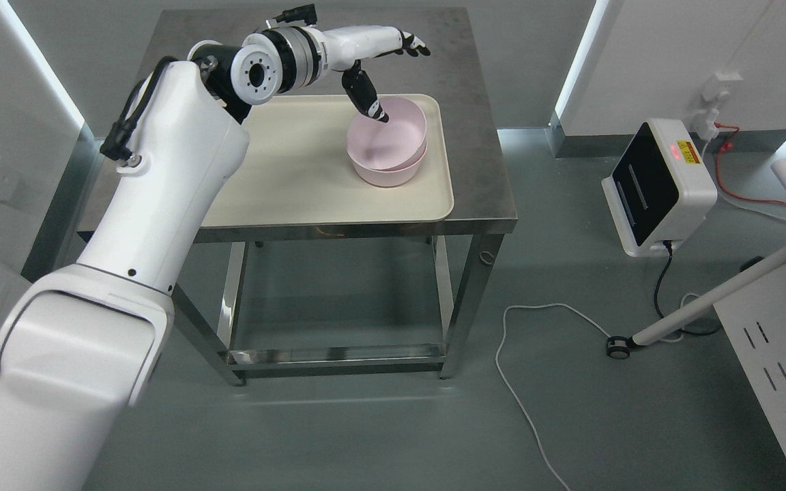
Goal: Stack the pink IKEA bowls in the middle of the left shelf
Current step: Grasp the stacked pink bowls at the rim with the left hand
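Hovering spread, left hand (379, 58) dips its thumb into stacked pink bowls (387, 143).

The table (482, 170) is dull gray metal with small marks on top, and its legs are shiny. The tray (297, 177) looks like smooth cream plastic, not shiny. The two pink bowls (387, 146) look smooth and matt, like plastic. The arm (161, 184) has a glossy white shell. The floor (366, 436) is smooth and a bit shiny.
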Available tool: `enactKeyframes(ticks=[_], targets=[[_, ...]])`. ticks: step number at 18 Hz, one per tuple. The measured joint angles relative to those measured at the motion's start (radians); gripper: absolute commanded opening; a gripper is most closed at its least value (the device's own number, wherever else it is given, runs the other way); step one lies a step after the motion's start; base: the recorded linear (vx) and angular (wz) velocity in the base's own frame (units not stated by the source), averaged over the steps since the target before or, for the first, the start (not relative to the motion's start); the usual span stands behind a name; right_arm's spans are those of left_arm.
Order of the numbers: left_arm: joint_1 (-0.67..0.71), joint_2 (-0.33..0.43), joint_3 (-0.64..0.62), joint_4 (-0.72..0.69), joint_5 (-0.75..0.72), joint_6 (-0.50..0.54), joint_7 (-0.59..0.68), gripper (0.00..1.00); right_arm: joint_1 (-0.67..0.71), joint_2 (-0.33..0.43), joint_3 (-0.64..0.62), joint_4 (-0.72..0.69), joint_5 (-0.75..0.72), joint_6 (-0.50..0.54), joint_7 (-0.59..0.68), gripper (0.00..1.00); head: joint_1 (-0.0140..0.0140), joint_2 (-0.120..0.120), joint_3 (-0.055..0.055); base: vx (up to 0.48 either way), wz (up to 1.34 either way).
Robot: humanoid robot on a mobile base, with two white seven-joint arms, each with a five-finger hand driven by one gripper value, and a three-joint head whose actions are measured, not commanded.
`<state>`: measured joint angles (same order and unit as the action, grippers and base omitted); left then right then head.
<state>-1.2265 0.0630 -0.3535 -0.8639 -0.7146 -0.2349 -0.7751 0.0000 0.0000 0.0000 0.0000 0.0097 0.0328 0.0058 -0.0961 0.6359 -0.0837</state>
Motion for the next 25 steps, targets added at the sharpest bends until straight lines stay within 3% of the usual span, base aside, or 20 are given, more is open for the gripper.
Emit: enactKeyframes(ticks=[5, 14, 22, 25], targets=[[0.203, -0.002, 0.165, -0.204, 0.005, -0.103, -0.107, 0.85, 0.000, 0.000, 0.000, 0.000, -0.007, 0.002, 0.000, 1.00, 0.0000, 0.000, 0.000, 0.000, 0.00], [0.393, -0.040, 0.283, -0.398, -0.015, -0.123, -0.089, 0.76, 0.000, 0.000, 0.000, 0.000, -0.009, 0.002, 0.000, 1.00, 0.0000, 0.000, 0.000, 0.000, 0.00], [0.422, -0.052, 0.216, -0.460, -0.141, 0.074, -0.044, 0.75, 0.000, 0.000, 0.000, 0.000, -0.010, 0.002, 0.000, 1.00, 0.0000, 0.000, 0.000, 0.000, 0.00], [0.426, -0.055, 0.180, -0.473, -0.174, 0.102, -0.044, 0.66, 0.000, 0.000, 0.000, 0.000, -0.010, 0.002, 0.000, 1.00, 0.0000, 0.000, 0.000, 0.000, 0.00]])
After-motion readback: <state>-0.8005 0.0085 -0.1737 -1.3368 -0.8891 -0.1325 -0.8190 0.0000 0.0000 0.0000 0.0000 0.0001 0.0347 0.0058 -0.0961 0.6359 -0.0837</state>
